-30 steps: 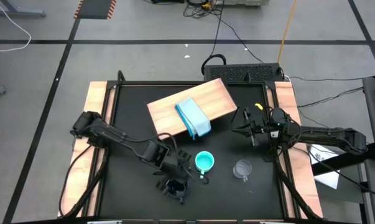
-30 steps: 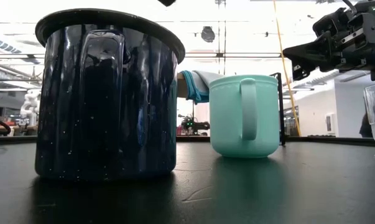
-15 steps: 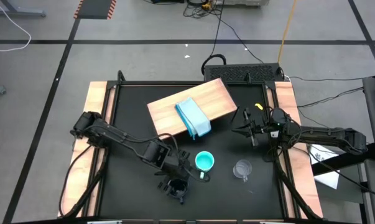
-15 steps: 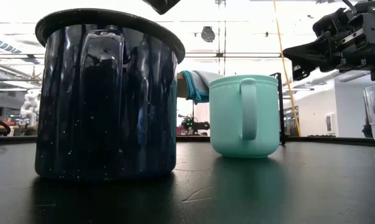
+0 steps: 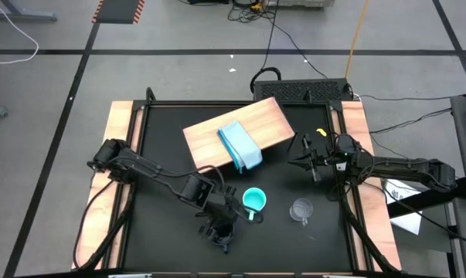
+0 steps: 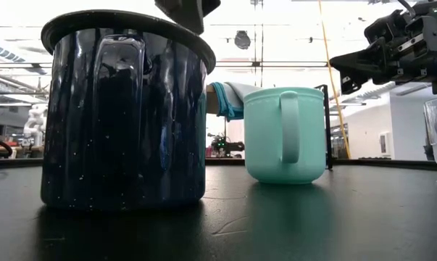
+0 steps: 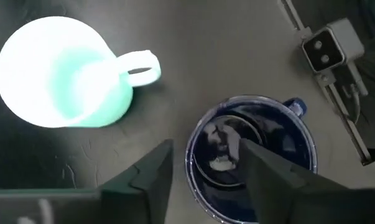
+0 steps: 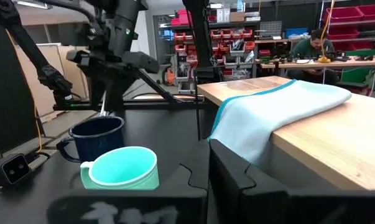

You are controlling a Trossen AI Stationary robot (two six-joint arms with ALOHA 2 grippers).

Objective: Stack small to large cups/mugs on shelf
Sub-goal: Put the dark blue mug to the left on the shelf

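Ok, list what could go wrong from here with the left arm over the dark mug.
1. The left end effector hangs open over the navy mug with one finger outside the rim; coming down off-centre, it could strike the rim and tip the mug.
2. The turquoise cup stands close by, so a sideways drift may knock it.
3. The blue cloth covers part of the shelf, leaving less room for stacking.

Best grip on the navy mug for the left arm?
Take the navy mug by its rim wall, from straight above, one finger inside and one outside. It stands upright with its mouth open, and the left tool already hangs over it with its fingers apart. Avoid the handle side, probably; it juts out.
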